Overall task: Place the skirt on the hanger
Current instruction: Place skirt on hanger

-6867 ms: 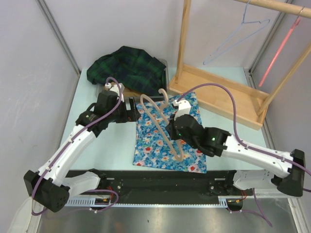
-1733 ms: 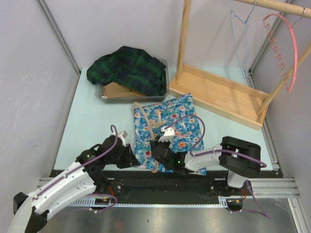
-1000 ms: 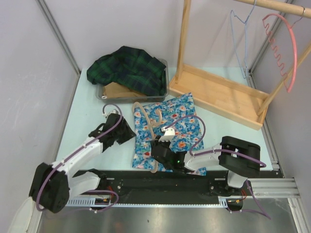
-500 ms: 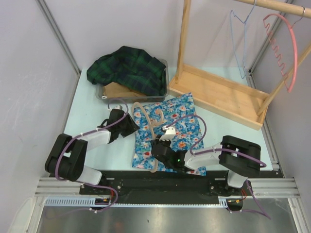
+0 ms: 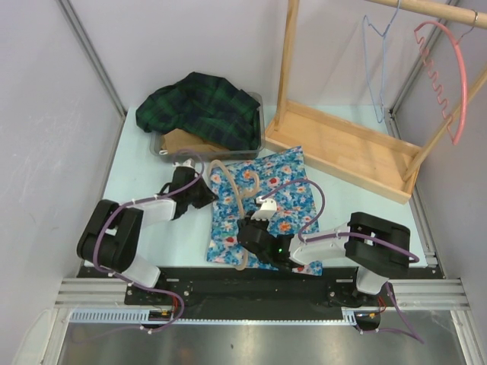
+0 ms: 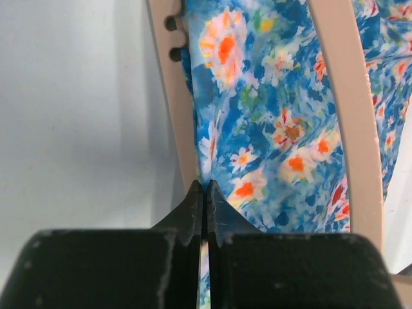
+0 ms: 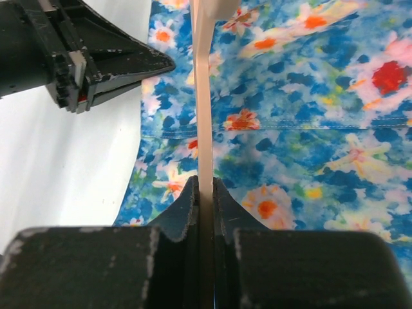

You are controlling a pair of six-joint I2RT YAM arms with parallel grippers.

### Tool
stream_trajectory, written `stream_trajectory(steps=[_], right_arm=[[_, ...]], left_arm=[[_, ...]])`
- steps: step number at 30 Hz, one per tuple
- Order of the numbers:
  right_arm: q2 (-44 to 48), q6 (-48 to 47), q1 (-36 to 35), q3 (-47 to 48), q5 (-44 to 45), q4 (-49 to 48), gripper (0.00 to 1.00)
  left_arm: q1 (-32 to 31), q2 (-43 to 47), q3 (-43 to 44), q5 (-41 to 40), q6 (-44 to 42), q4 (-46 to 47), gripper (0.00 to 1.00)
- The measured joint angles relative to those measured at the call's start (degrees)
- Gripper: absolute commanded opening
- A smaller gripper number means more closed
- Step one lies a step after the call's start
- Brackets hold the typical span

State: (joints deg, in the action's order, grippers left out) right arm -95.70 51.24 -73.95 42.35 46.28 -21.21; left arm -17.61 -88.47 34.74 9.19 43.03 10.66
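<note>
The blue floral skirt (image 5: 270, 199) lies flat on the table, with the beige hanger (image 5: 232, 199) resting on its left part. My left gripper (image 5: 211, 198) reaches in low from the left and is shut on the skirt's left edge (image 6: 205, 188), just beside the hanger's notched arm (image 6: 168, 96). The skirt (image 6: 277, 103) spreads between the hanger's two arms. My right gripper (image 5: 245, 238) is shut on the hanger's thin bar (image 7: 205, 116) near its middle, above the skirt (image 7: 309, 96). The left gripper's fingers (image 7: 129, 64) show in the right wrist view.
A dark green plaid garment (image 5: 202, 106) fills a grey tray (image 5: 161, 150) at the back left. A wooden rack base (image 5: 342, 148) stands at the back right, with a blue wire hanger (image 5: 373, 53) and a pink hanger (image 5: 449, 76) on its rail.
My left arm came down to the skirt's left edge, and its jaws closed on the fabric. The right gripper and the hanger came down too.
</note>
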Motion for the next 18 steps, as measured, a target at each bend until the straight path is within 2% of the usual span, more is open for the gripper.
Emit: stream_trajectory(steps=[5,13,18], right_arm=[[0.3,1.5,0.2,0.1,0.0,1.9,0.0],[0.8,2.2,1.2,0.1,0.0,3.2,0.0],[1.9,2.7,1.3,0.1,0.8,5.1,0.0]], left_arm=[[0.0,3.3,0.0,-0.7,0.0,-4.4,0.0],[0.0,13.6,-1.9,-2.0,-0.7,-9.9,0.0],[0.0,16.3,-3.0,-4.0,-1.3,-13.3,0.0]])
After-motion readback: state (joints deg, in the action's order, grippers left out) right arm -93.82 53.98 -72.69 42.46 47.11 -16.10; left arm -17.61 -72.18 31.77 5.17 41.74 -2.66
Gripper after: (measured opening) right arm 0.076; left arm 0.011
